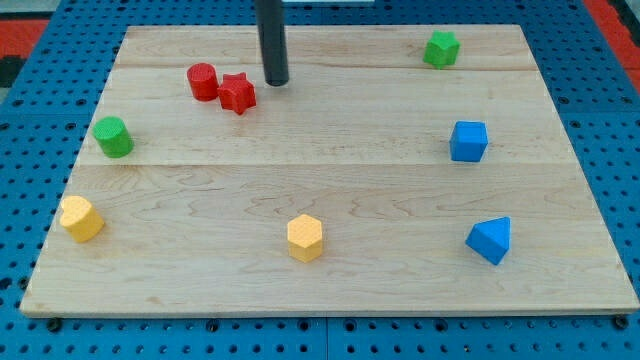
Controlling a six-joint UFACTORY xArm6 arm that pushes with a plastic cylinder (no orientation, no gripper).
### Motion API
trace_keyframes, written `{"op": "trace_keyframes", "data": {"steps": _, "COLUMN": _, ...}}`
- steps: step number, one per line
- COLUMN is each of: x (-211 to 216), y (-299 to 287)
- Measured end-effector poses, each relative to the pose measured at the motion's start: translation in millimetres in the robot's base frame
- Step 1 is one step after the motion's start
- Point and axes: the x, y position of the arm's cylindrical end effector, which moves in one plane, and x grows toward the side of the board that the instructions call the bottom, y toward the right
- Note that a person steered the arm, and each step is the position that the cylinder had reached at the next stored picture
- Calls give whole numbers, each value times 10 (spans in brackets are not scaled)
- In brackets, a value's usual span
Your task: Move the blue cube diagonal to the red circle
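Note:
The blue cube (468, 141) sits at the view's right, mid-height on the wooden board (330, 270). The red circle (203, 82), a short cylinder, stands at the upper left, touching or almost touching a red star (237, 94) on its right. My tip (276, 82) rests on the board just right of the red star, with a small gap between them. It is far to the left of the blue cube.
A green cylinder (113, 137) is at the left. A green block (441, 49) is at the top right. A yellow block (81, 218) is at the lower left, a yellow hexagon (305, 238) at the bottom centre, a blue triangle (490, 240) at the lower right.

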Motion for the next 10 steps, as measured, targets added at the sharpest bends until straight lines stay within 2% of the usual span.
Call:
{"op": "trace_keyframes", "data": {"steps": 1, "x": 305, "y": 1163}}
{"op": "trace_keyframes", "data": {"steps": 2, "x": 407, "y": 2532}}
{"op": "trace_keyframes", "data": {"steps": 3, "x": 944, "y": 2962}}
{"op": "trace_keyframes", "data": {"steps": 5, "x": 901, "y": 1543}}
{"op": "trace_keyframes", "data": {"steps": 6, "x": 1115, "y": 2108}}
{"op": "trace_keyframes", "data": {"steps": 7, "x": 1335, "y": 1371}}
{"op": "trace_keyframes", "data": {"steps": 8, "x": 915, "y": 717}}
{"op": "trace_keyframes", "data": {"steps": 9, "x": 539, "y": 326}}
{"op": "trace_keyframes", "data": {"steps": 10, "x": 447, "y": 90}}
